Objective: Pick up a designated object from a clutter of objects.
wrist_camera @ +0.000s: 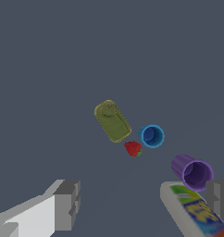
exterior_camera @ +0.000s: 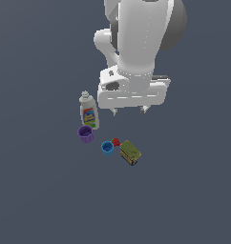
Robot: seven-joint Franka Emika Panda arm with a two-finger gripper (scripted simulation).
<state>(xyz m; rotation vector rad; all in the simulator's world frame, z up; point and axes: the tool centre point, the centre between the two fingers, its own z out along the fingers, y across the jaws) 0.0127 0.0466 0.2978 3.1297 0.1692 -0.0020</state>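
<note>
The designated object, a squat can [exterior_camera: 130, 152] with an olive-green lid and yellow and dark-blue label, lies on the grey floor; in the wrist view the can [wrist_camera: 113, 121] shows its olive lid. Beside it sit a tiny red piece [exterior_camera: 116, 142], a small blue cup [exterior_camera: 107, 147], a purple cup [exterior_camera: 86, 134] and a white labelled bottle [exterior_camera: 89, 111]. My gripper [exterior_camera: 129, 111] hangs open above the clutter, well clear of the can. Its grey fingertips [wrist_camera: 67, 203] frame the wrist view with part of the white bottle showing between them.
The floor is a plain dark grey surface [exterior_camera: 41, 190]. In the wrist view the white bottle [wrist_camera: 195, 213] lies close to one fingertip, with the purple cup [wrist_camera: 193, 172], the blue cup [wrist_camera: 152, 136] and the red piece [wrist_camera: 133, 148] between it and the can.
</note>
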